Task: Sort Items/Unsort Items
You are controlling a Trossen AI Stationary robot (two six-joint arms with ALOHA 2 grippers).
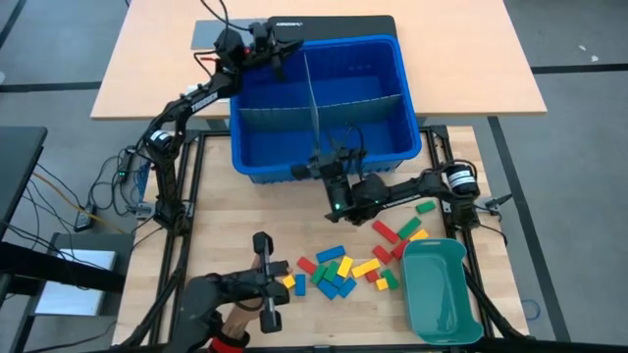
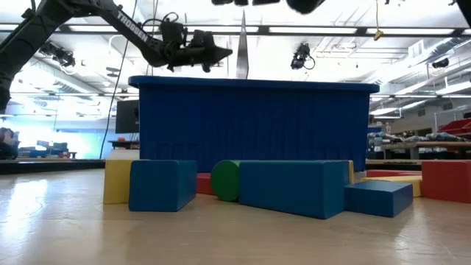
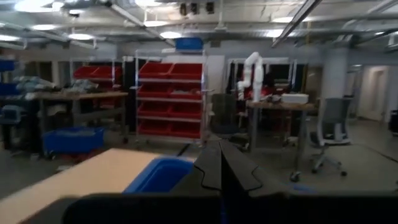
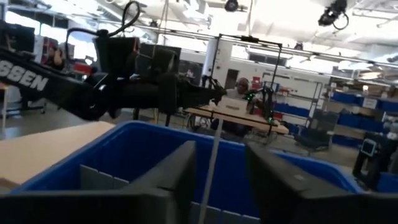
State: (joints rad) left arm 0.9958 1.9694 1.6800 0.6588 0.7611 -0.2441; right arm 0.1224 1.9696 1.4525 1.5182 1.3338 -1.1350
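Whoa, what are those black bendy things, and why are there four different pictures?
They are two robot arms with pinching jaws. One camera looks down from above, one sits at table height, and one rides on each arm's wrist. From above, the left arm reaches over the far edge of a blue bin; its jaws are shut, with nothing seen in them. The right arm is at the bin's near wall, its jaws open on either side of a thin grey divider. Coloured toy blocks lie on the wooden table beside a green tray.
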